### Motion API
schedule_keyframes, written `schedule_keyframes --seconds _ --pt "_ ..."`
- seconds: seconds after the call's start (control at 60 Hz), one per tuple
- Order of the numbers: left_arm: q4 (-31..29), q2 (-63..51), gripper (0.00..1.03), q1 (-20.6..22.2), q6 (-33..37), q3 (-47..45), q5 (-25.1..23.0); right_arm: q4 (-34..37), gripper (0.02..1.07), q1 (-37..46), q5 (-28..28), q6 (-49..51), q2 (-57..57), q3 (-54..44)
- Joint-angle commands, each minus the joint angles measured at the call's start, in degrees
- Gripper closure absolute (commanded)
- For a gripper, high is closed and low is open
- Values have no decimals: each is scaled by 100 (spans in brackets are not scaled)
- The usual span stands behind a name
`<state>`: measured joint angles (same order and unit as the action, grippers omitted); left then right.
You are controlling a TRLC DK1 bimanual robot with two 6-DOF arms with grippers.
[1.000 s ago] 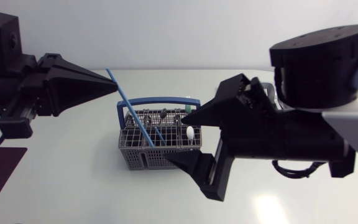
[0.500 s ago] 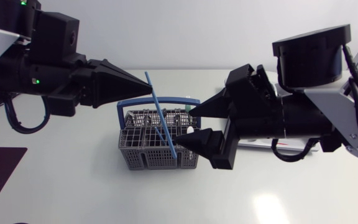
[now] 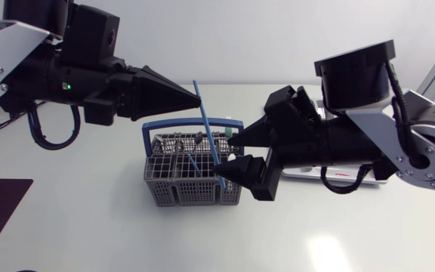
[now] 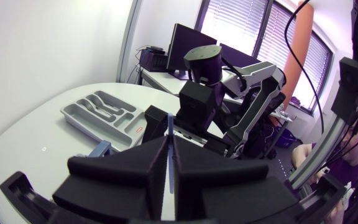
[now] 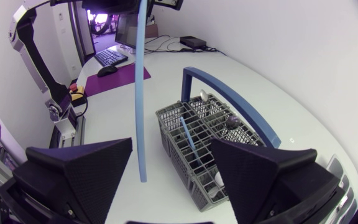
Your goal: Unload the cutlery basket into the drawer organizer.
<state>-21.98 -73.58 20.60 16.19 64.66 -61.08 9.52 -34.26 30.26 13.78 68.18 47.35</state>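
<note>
Holding a blue straw (image 3: 211,143) up over the cutlery basket (image 3: 180,193), the left tool (image 3: 195,103) is pinched tight on it. The right tool (image 3: 232,155) is wide apart, with the straw's low end between its fingers.

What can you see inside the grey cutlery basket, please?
A short blue stick, a white utensil end and a dark-tipped utensil stand in the basket. Its mesh walls hide their lower parts and the compartment floors.

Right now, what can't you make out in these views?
- Head view: the right arm hides nearly all of the organizer.
- Head view: items in the basket are too small to name; the right gripper covers one end.
- Left wrist view: the left gripper hides most of the blue stick.
</note>
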Motion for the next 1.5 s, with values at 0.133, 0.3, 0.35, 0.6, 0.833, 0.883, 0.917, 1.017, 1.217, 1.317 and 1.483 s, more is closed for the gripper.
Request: schedule_keyframes --seconds 0.133,0.3,0.35,0.6,0.833,0.883,0.917,1.017,1.217,1.317,1.483 --pt "123 -139 93 93 -160 134 -53 -99 38 95 32 116 108 187" --pt "123 -139 93 85 -151 125 -9 -91 64 86 41 98 37 169" --pt "123 -130 93 76 -151 134 -9 -55 71 60 41 98 20 169" --pt "167 -157 92 85 -168 213 149 147 92 -98 50 72 -183 143" --pt "334 -33 21 -82 -388 319 290 349 99 -160 50 37 -499 -16" --pt "431 28 9 -170 -502 336 290 402 99 -169 41 37 -596 -77" --pt "537 63 6 -267 -634 354 290 454 99 -160 41 55 -675 -121" --pt "950 169 6 -416 -994 284 290 481 99 -169 41 63 -824 -253" --pt "1073 257 6 -540 -994 108 325 490 100 -54 6 63 -965 -429" --pt "1117 336 6 -636 -986 2 325 516 100 25 24 72 -1097 -534" --pt "1125 459 6 -1014 -951 -68 325 692 100 253 41 107 -1378 -640"
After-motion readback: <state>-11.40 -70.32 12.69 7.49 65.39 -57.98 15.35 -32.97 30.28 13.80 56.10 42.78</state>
